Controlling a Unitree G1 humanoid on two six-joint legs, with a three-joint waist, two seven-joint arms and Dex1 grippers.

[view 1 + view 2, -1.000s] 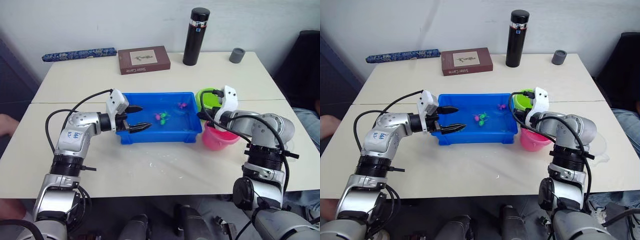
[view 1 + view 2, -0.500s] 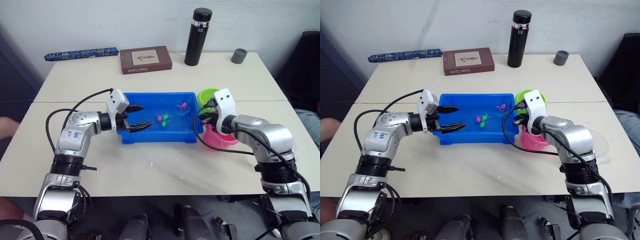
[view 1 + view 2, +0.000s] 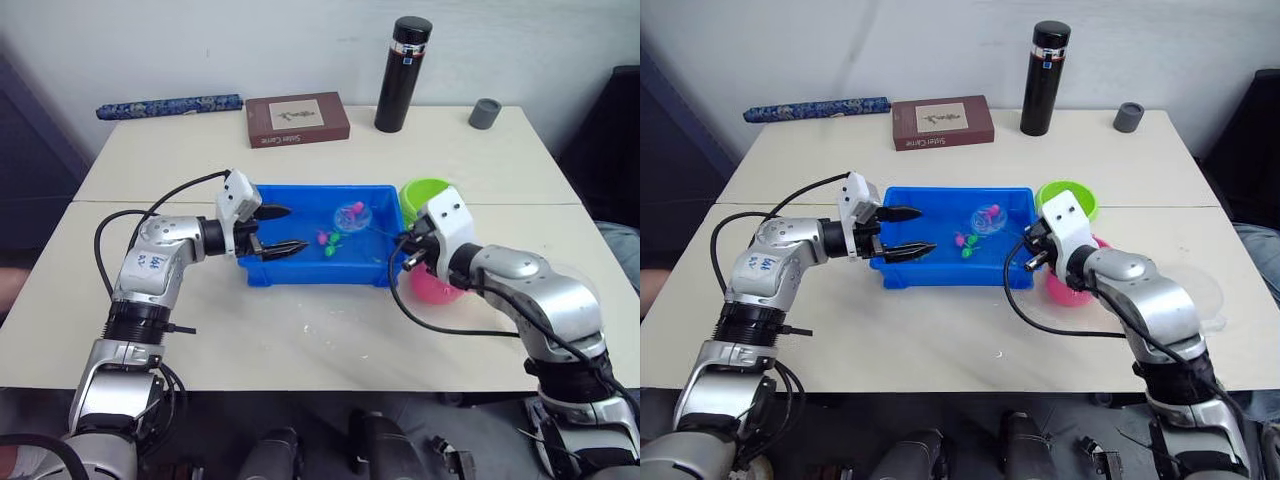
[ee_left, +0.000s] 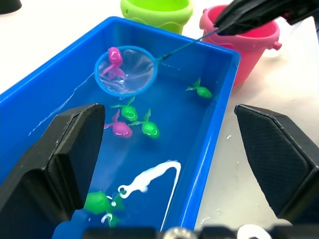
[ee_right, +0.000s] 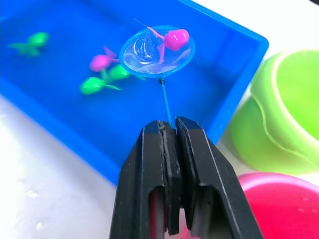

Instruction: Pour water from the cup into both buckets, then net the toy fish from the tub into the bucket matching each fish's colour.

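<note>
The blue tub [image 3: 300, 274] sits mid-table with water and several pink and green toy fish [image 4: 129, 122] in it. My right gripper [image 3: 405, 246] is shut on the net's thin handle at the tub's right end. The net [image 3: 350, 215] is held over the far part of the tub, and a pink fish [image 5: 175, 37] lies in its light blue hoop. My left gripper [image 3: 290, 230] stands open over the tub's left end, holding nothing. The green bucket [image 3: 427, 195] stands right of the tub, the pink bucket [image 3: 437, 286] just in front of it. A see-through edge of the cup [image 3: 1212, 300] shows past my right forearm.
Along the table's far edge stand a tall black flask [image 3: 404, 74], a small grey cup [image 3: 485, 112], a brown book [image 3: 298, 119] and a blue patterned roll [image 3: 168, 105]. Small white splashes dot the table [image 3: 330, 330] in front of the tub.
My right arm has swung its elbow outward and its gripper has come in toward the tub's right end. The net hoop has shifted slightly left. The left gripper has held its place.
</note>
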